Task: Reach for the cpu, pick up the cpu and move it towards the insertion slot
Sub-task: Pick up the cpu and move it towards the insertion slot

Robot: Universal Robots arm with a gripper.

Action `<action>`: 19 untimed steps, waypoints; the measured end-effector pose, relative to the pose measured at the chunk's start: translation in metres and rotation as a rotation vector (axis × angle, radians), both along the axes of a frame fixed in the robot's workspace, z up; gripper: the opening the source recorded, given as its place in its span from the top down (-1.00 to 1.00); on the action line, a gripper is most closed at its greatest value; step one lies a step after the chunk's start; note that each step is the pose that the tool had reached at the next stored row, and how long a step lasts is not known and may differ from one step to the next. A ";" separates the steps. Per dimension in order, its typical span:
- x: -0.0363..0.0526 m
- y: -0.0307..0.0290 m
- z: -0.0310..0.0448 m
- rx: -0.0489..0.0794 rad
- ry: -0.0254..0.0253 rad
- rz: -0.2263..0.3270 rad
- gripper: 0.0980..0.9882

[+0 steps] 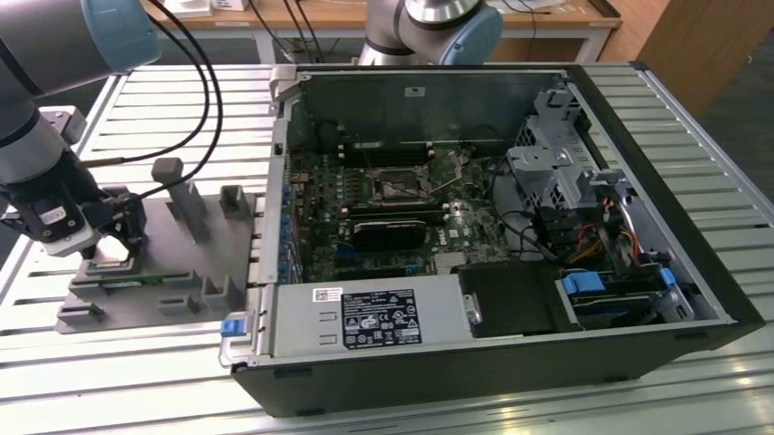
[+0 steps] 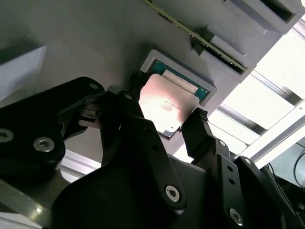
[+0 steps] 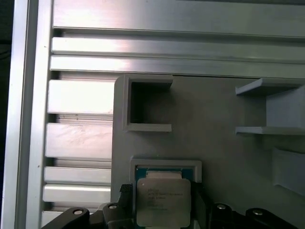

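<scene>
I see slatted counter (image 1: pixel 72 381), open computer case (image 1: pixel 484 372) with insertion slot (image 1: pixel 396 186) inside, well apart from grey fixture plate (image 1: pixel 169 254) at exterior view's left. Jaws stand open around cpu (image 2: pixel 164 107), at its fixture pocket (image 3: pixel 164 163).

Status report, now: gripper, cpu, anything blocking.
Copy: gripper around the cpu, grip unconfirmed. It sits at its pocket in the grey fixture, away from the insertion slot. Nothing seen in the way.
</scene>
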State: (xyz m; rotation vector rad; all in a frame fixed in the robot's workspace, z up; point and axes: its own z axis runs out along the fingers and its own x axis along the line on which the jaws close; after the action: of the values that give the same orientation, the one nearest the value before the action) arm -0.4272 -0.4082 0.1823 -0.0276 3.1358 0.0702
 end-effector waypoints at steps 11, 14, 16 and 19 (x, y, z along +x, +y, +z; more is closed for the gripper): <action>0.0000 0.0000 0.0039 0.001 0.0001 0.000 0.00; 0.0001 0.0002 0.0061 0.001 -0.0003 0.000 0.00; 0.0001 0.0002 0.0067 0.001 -0.0003 0.000 0.00; 0.0000 0.0001 0.0096 0.001 0.0005 0.000 0.00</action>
State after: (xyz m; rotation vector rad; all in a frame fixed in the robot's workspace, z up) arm -0.4273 -0.4081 0.1919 -0.0277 3.1363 0.0713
